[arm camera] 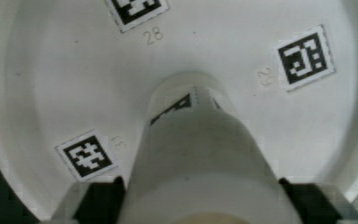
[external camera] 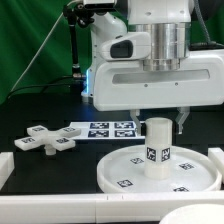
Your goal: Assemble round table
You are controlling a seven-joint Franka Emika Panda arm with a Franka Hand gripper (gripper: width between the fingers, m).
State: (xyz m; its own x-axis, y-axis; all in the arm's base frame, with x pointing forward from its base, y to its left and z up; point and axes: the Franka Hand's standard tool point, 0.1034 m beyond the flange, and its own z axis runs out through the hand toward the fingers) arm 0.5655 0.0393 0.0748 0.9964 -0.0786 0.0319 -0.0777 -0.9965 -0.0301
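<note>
The round table's large disc (external camera: 125, 170) lies flat on the black worktop (external camera: 40, 172), towards the exterior view's right, with its raised rim upward and several black-and-white tags on its face. The short leg (external camera: 158, 150) stands upright on the disc, near the middle and a little towards the back, with a tag facing the camera. The end effector (external camera: 160, 120) hangs straight down over the leg and is closed on its upper end. In the wrist view the two fingers (arm camera: 101, 195) press either side of the leg (arm camera: 202, 150), whose far end meets the disc (arm camera: 51, 90) between three tags. The cross-shaped piece (external camera: 46, 141) stands on its short stem on the exterior view's left, apart from the disc, with a strip of bare worktop between them. Behind both lies the marker board (external camera: 110, 129), its left end just beside the cross; I cannot tell whether they touch. A white rail (external camera: 60, 208) runs along the front edge, close to the disc's rim, and white blocks stand at the left (external camera: 4, 165) and right (external camera: 216, 160) edges, the right one near the disc. The arm's broad white body fills the space above the back of the disc. A green curtain (external camera: 30, 50) closes off the room behind. Most of the open worktop is in the front left corner.
</note>
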